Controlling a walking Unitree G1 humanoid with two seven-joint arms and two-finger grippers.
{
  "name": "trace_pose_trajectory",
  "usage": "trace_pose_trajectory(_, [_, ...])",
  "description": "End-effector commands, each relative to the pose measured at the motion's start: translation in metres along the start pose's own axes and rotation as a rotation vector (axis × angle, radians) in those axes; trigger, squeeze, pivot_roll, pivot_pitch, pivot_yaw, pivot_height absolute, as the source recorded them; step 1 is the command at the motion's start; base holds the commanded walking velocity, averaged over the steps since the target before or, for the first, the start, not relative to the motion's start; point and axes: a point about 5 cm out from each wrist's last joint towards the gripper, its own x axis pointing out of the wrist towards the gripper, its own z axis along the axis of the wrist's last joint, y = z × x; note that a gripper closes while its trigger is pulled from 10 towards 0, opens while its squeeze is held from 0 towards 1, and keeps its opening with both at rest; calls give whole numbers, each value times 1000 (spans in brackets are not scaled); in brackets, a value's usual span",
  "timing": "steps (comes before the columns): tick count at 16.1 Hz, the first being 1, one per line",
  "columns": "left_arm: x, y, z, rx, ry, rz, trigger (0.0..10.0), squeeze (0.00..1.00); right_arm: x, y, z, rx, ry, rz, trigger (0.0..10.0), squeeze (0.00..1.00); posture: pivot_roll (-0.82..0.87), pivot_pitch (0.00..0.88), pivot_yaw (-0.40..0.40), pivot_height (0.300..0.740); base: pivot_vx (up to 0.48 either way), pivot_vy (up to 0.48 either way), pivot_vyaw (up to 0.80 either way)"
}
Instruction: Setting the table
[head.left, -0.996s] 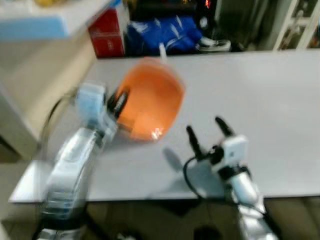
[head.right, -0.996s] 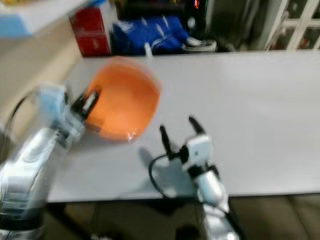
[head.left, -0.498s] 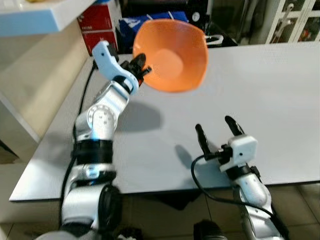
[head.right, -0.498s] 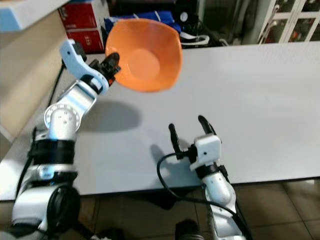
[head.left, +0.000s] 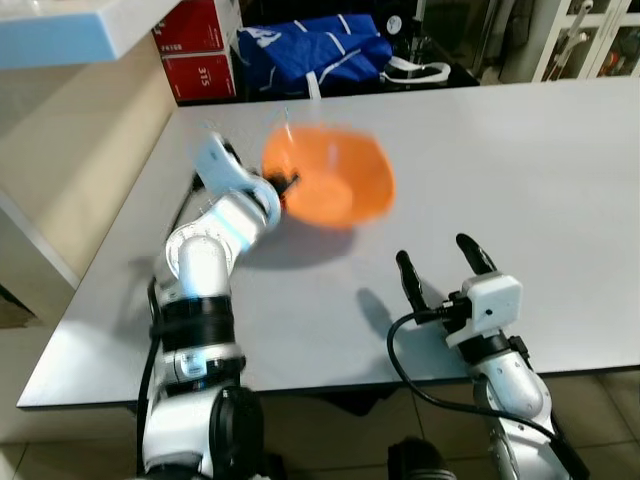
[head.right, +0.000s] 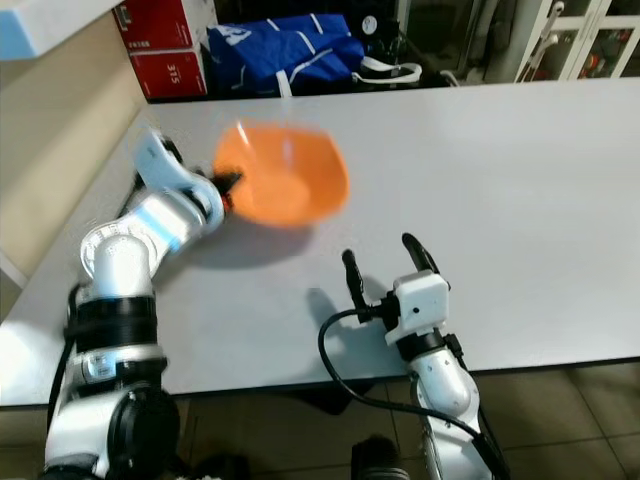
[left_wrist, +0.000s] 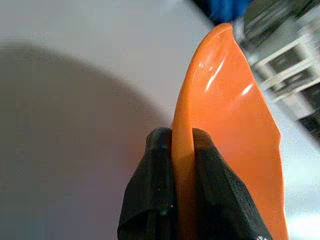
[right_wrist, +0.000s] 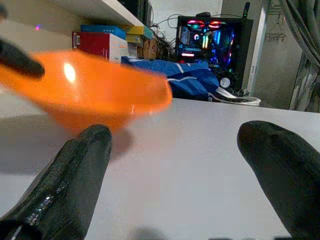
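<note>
A: Where is the orange bowl (head.left: 328, 187)?
B: Above the white table (head.left: 540, 170), its rim pinched by the left gripper (left_wrist: 182, 150).
A: And the right gripper (head.left: 437, 265)?
B: Spread wide, empty. Risk: such a thin rim pinch could slip, dropping the bowl.

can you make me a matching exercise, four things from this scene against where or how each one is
Things:
1. orange bowl
2. left pincer
3. right pincer
4. blue bag

States or places:
A. open, over the near part of the white table
B. past the table's far edge
C. held by its rim above the table
D. shut on a rim

Pairs: 1-C, 2-D, 3-A, 4-B
</note>
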Motion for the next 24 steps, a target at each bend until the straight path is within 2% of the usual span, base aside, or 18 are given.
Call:
trace_pose_trajectory(1, [-7,-10,5,-8,-26,-14,0,0,-13,12,-27,48,155,27,10000,0,-202,0,139,666,0,0,0])
trace_pose_trajectory(5, [-9,-7,-4,-70,12,25,0,0,-14,15,-26,50,164,31,10000,0,-203,0,138,666,0,0,0])
trace_pose_trajectory(9, [-3,5,-4,-122,-17,22,0,0,-15,15,-24,47,164,36,10000,0,-205,0,131,666,0,0,0])
trace_pose_trajectory(14, [4,13,-11,-165,-4,20,0,0,-15,20,-14,44,153,41,10000,0,-212,0,131,666,0,0,0])
trace_pose_trajectory(16, [5,16,-13,-168,-13,32,10000,0,-12,21,-11,43,152,41,10000,0,-215,0,129,666,0,0,0])
trace_pose_trajectory(17, [6,18,-14,-166,-17,43,10000,0,-11,20,-8,43,151,40,10000,0,-214,0,128,666,0,0,0])
trace_pose_trajectory(18, [7,21,-15,-159,-17,56,10000,1000,-9,19,-5,43,151,40,10000,0,-214,0,128,666,0,0,0])
trace_pose_trajectory(24, [4,17,-8,-157,-48,48,10000,1000,-9,19,10,45,144,45,10000,0,-203,0,128,666,0,0,0])
